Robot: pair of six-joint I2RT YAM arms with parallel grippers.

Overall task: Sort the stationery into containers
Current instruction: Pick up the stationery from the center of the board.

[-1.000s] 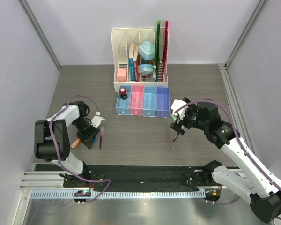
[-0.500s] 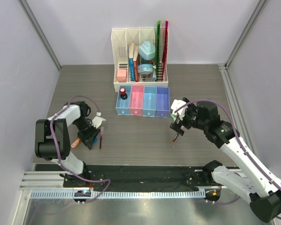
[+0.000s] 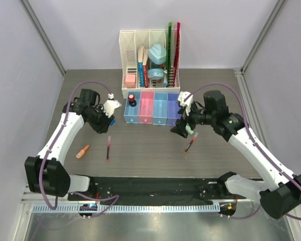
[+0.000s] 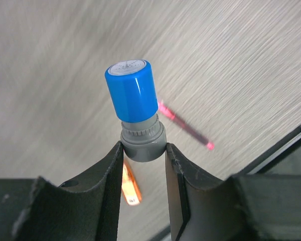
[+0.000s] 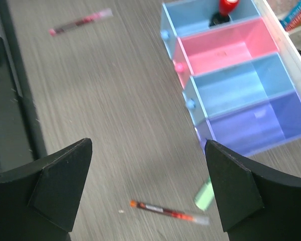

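Note:
My left gripper (image 3: 109, 118) is shut on the grey base of a blue-capped cylinder (image 4: 133, 90) and holds it above the table, left of the blue bin (image 3: 131, 116). A red-capped cylinder (image 3: 132, 98) stands in that bin. The pink (image 3: 146, 108), light blue (image 3: 160, 108) and purple (image 3: 174, 108) bins adjoin it. My right gripper (image 3: 182, 128) is open and empty in front of the purple bin. Below it lie a dark-red pen (image 5: 168, 212) and a green piece (image 5: 204, 195). A second pen (image 3: 109, 148) and an orange piece (image 3: 83, 151) lie at front left.
The white slotted desk organiser (image 3: 149, 89), holding rulers, books and teal items, stands right behind the bins. A black strip (image 3: 150, 187) runs along the table's near edge. Grey walls close in the left and right sides.
My left arm has risen from the table near the orange piece and swung back and right toward the blue bin, carrying the blue-capped cylinder. My right gripper has moved left and back toward the purple bin.

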